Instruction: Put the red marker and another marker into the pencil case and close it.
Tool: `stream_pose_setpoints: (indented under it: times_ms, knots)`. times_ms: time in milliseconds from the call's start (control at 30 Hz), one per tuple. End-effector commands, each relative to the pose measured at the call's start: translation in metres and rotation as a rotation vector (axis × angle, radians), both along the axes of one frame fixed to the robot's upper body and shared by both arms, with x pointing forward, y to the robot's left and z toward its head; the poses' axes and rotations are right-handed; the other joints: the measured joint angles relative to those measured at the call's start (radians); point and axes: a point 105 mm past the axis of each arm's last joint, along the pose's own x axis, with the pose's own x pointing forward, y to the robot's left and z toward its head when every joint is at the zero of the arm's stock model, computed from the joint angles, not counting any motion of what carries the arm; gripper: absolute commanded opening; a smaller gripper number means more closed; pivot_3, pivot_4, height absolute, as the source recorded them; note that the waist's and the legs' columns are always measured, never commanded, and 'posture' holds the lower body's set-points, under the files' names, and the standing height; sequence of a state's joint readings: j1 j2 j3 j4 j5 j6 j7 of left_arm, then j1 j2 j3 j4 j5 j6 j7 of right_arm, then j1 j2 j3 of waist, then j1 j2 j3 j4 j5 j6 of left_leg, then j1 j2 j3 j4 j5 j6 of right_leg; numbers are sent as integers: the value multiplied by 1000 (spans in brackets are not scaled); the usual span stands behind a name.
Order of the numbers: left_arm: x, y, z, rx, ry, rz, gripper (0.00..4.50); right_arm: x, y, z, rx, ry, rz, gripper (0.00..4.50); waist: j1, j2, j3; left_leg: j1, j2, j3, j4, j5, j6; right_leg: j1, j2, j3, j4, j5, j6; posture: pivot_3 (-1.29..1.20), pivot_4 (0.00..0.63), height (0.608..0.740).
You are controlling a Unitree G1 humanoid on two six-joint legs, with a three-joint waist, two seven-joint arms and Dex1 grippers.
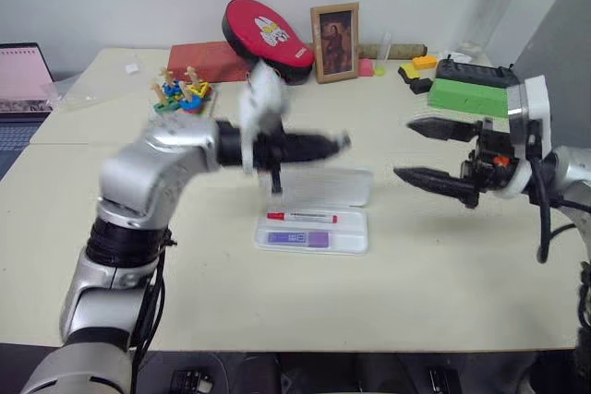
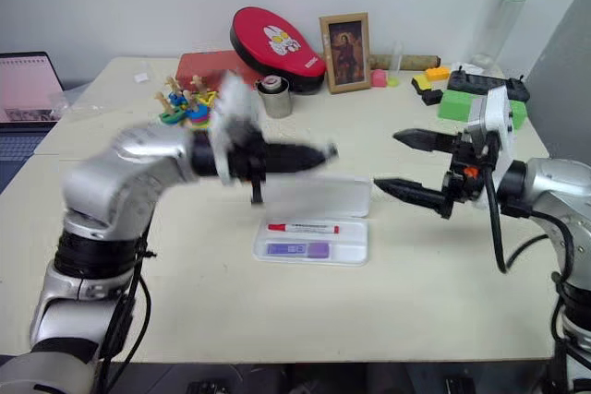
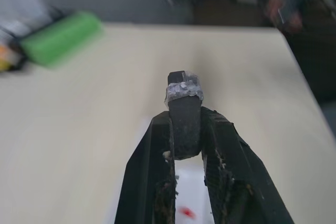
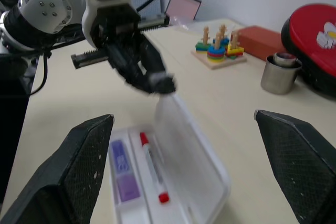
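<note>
I see the pencil case (image 2: 314,237) lying open near the middle of the table (image 2: 443,292), its tray toward me and its clear lid (image 2: 319,197) tipped up behind the tray. In the tray, the red marker (image 2: 303,228) lies lengthwise on the side nearer the lid, and the purple highlighter (image 2: 297,250) lies parallel just beside it on the near side.

My left gripper (image 1: 337,142) hangs above the case, over the lid, pointing across toward my right arm. Its fingers are pinched tight on a small black cap (image 3: 183,109) with a clear, taped-looking tip that sticks out past the fingertips. The arm is blurred.

My right gripper (image 2: 402,161) is off to the right of the case, raised above the table, pointing back toward the case. Its two black fingers (image 1: 434,182) are spread wide with nothing between them.

Behind the case, toward the wall, I can make out a metal cup (image 2: 274,97), a red oval pouch (image 2: 277,48), a framed picture (image 2: 346,51) and a stacking toy (image 2: 185,103). A green block (image 2: 471,103) sits behind my right gripper.
</note>
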State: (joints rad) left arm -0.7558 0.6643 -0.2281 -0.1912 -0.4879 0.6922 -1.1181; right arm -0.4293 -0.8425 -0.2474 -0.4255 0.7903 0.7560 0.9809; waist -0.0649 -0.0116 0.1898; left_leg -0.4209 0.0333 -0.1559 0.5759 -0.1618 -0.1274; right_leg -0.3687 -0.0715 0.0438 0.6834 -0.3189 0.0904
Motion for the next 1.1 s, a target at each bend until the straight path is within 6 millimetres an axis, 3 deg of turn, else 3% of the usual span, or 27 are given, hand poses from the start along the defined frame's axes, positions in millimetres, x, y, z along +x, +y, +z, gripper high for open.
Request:
stream_pose_setpoints:
  times_ms: [33, 133, 400, 800, 1100]
  knots:
    - [5, 4, -23, 144, -73, -33, 405, -8, 1, -7, -88, -20, -12, 4500, 1, 0, 0, 0, 0, 0, 0, 0, 0, 0, 0, 0, 0, 0, 0, 0, 150, 740]
    - [7, -5, -37, 154, -33, -78, 405, -9, 5, -26, -164, 10, -37, 4500, 11, 0, 0, 0, 0, 0, 0, 0, 0, 1, 0, 0, -2, 0, 1, 0, 150, 740]
    - [5, -29, -60, 150, 29, -145, 405, -14, 11, -54, -239, 61, -69, 4500, 15, -1, 0, -5, 0, 0, 1, 0, 0, -1, 0, -1, -3, 0, 1, 0, 150, 740]
    - [1, -37, -82, 219, 54, -180, 405, -15, 15, -57, -228, 64, -88, 4500, 12, -1, 0, -4, 0, 0, 2, 0, 0, -1, 0, -1, -3, 0, 1, 0, 150, 740]
    - [2, -40, -84, 209, 65, -182, 405, -15, 17, -59, -221, 69, -91, 4500, 13, -1, 0, -4, 0, 0, 2, 0, 0, -1, 0, -1, -3, 0, 1, 0, 150, 740]
